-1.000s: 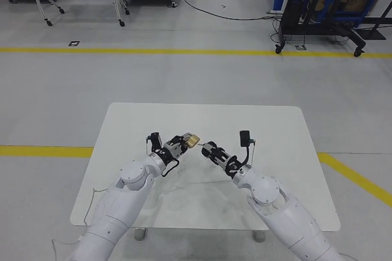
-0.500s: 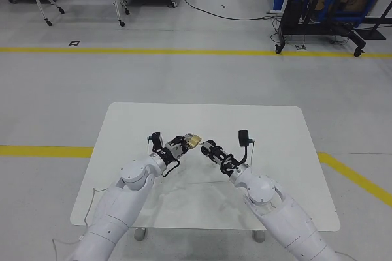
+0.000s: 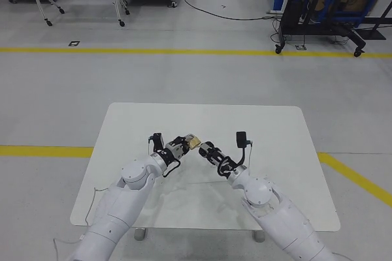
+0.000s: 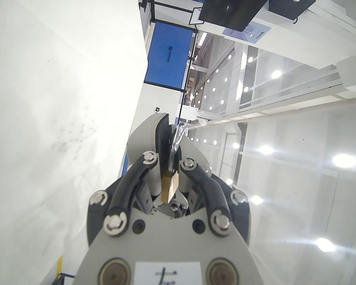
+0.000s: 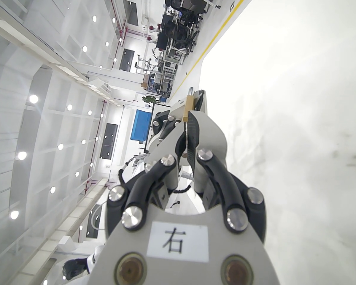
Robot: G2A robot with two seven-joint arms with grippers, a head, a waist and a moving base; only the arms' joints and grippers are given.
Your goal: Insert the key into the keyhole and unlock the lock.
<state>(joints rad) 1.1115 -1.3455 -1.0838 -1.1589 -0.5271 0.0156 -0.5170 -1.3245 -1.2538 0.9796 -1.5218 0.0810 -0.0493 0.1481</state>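
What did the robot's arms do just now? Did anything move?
The right gripper, shut on the key, slid a little closer to the lock. The left gripper kept holding the lock in the same spot.

I see glossy white arms (image 3: 132, 188). The left gripper (image 4: 170, 140) and right gripper (image 5: 187, 120) have grey fingers (image 5: 211, 137), black links, silver screws, white character labels (image 5: 178, 241) and seemingly a black wrist cable (image 3: 249, 151).

Character label (image 5: 178, 241) on each end effector (image 5: 186, 123)
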